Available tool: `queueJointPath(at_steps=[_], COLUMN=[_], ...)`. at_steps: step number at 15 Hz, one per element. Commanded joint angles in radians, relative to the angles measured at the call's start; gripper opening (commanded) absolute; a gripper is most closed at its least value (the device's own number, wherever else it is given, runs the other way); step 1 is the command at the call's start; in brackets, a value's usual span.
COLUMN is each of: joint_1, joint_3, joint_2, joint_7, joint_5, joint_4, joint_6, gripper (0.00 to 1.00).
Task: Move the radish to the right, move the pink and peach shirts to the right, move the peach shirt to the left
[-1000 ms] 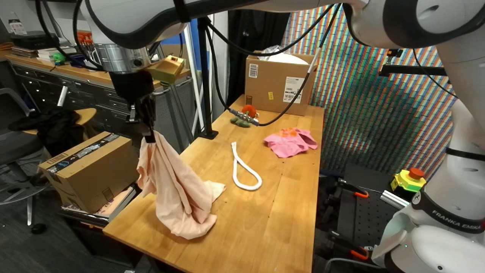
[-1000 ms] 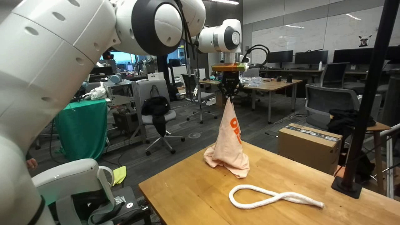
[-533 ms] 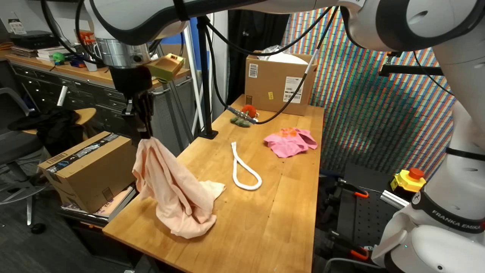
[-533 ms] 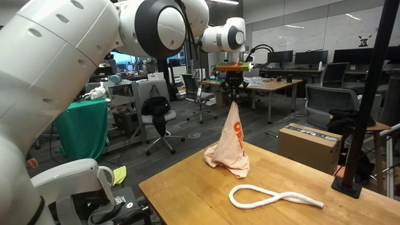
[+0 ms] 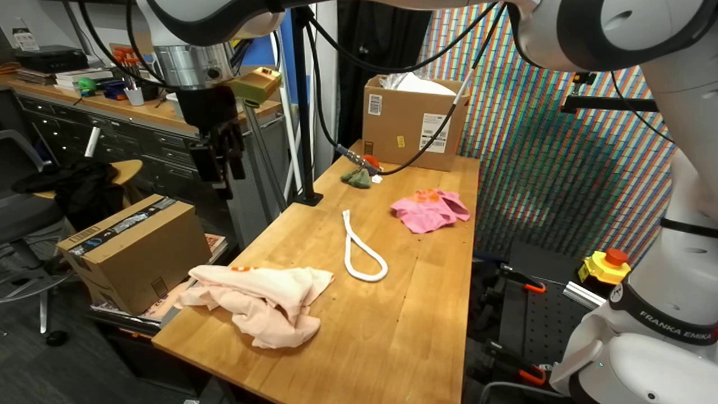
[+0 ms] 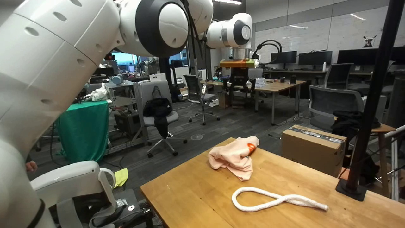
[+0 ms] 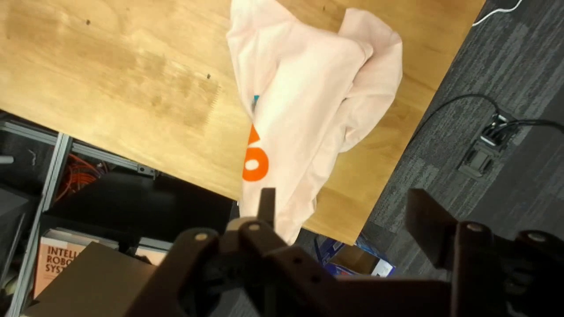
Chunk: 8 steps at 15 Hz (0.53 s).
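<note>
The peach shirt [image 5: 258,303] lies crumpled near a corner of the wooden table [image 5: 392,336], orange print on top. In the wrist view one end of the peach shirt [image 7: 304,97] reaches past the table edge. Above it my gripper [image 5: 230,182] hangs open, its jaws wide apart and empty; an exterior view also shows the gripper [image 6: 239,96] well clear of the cloth. Farther along the table the pink shirt [image 5: 432,212] is bunched up near the edge. Toward the back sits the radish [image 5: 357,178], green and red, partly covered by a cable.
A white looped rope [image 5: 367,277] lies mid-table, between the two shirts. The black pole [image 5: 303,123] rises from the table's edge. A large carton [image 5: 412,126] stands at the far end, and another cardboard box [image 5: 134,252] is beside the table, off its edge.
The peach shirt hung from my shut gripper, its lower part on the table. My gripper has opened and risen, and the shirt has dropped in a heap onto the table.
</note>
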Motion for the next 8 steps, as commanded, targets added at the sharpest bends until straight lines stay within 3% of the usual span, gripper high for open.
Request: queueJointPath(at_steps=[1,5,8], joint_1=[-0.024,-0.076,-0.134], joint_3=[-0.008,-0.009,-0.004], joint_2=[-0.071,-0.223,-0.366], joint_7=[0.004,-0.002,0.008], joint_5=[0.009,0.020,0.064], joint_4=[-0.016,-0.103,-0.213], joint_6=[-0.164,-0.331,-0.352], gripper=[1.00,1.00,1.00])
